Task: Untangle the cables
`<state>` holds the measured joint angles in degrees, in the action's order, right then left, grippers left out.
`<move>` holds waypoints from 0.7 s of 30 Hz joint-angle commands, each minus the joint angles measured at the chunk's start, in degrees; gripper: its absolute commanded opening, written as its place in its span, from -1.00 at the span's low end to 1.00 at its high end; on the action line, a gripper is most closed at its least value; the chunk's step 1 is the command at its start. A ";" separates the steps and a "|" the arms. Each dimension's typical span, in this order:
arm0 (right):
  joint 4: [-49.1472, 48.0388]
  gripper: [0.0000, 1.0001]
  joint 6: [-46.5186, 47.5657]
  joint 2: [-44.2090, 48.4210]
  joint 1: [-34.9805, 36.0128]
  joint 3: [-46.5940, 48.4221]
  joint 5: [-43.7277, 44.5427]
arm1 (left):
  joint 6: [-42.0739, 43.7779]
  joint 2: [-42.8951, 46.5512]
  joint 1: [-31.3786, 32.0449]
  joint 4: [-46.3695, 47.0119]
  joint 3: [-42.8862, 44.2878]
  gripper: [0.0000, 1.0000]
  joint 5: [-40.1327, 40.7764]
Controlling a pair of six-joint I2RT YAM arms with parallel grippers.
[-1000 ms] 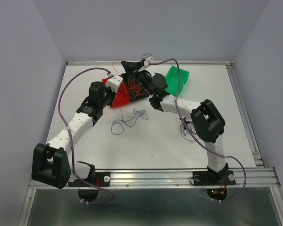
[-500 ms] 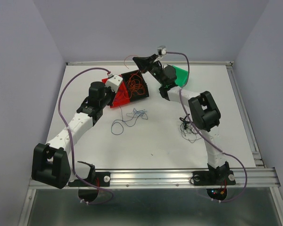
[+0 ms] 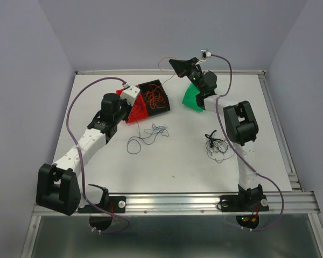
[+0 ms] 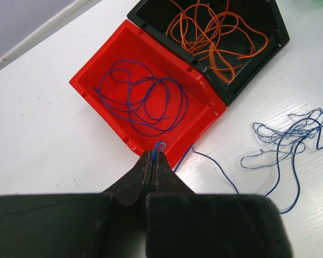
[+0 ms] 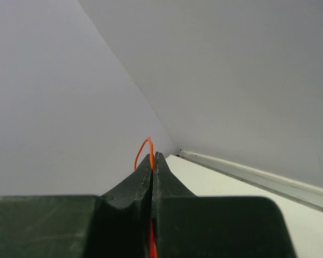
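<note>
My left gripper point(image 4: 153, 156) is shut on a blue cable loop point(image 4: 159, 145) at the near rim of the red bin point(image 4: 91, 72), which holds a curly blue cable point(image 4: 142, 99). In the top view it point(image 3: 126, 105) sits at the red bin point(image 3: 138, 113). The black bin point(image 3: 162, 105) next to it holds orange cables point(image 3: 155, 97), also seen in the left wrist view point(image 4: 218, 35). My right gripper point(image 3: 172, 62) is raised high near the back wall, shut on a thin orange cable point(image 5: 143, 148) that sticks out past its tips point(image 5: 153, 159).
Loose blue cables point(image 3: 151, 132) lie on the white table in front of the bins, also in the left wrist view point(image 4: 290, 134). A black cable tangle point(image 3: 216, 145) lies by the right arm. A green bin point(image 3: 191, 98) stands at the back right. A metal rail point(image 5: 269, 180) edges the table.
My right gripper has sunk a little from over the black bin and swung right towards the back wall, drawing an orange cable along with it. The left arm has not moved.
</note>
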<state>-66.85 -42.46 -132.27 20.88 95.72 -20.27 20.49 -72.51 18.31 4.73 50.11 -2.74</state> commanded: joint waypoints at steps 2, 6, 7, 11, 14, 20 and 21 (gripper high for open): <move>-4.87 -0.99 -4.30 -0.71 -2.25 -0.54 -2.40 | -0.10 0.71 0.24 2.30 -0.36 -1.00 0.28; -4.87 -0.99 -4.48 -2.99 -2.16 0.96 -5.21 | -0.19 0.27 0.24 2.21 -0.19 -1.00 -0.24; -4.87 -0.99 -4.22 -3.34 -2.16 0.96 -6.17 | -0.10 0.26 0.24 2.21 -0.19 -1.00 -0.25; -4.96 -0.99 -1.41 -4.05 -1.64 -0.44 -7.50 | -0.28 0.18 0.24 2.12 -0.10 -1.00 -0.25; -5.13 -0.99 0.79 -3.70 -0.67 -1.59 -8.03 | -0.36 0.44 0.24 1.95 -0.01 -1.00 -0.33; -4.61 -0.99 8.34 -2.21 2.05 -3.35 -9.00 | -0.54 0.79 0.24 1.95 -0.18 -1.00 -0.16; -4.34 -0.99 8.62 -2.21 2.23 -3.44 -8.73 | -0.45 0.70 0.24 1.95 -0.19 -1.00 -0.16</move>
<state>-68.58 -39.00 -136.99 21.43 93.58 -27.73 20.45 -72.69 18.31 4.73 50.11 -2.79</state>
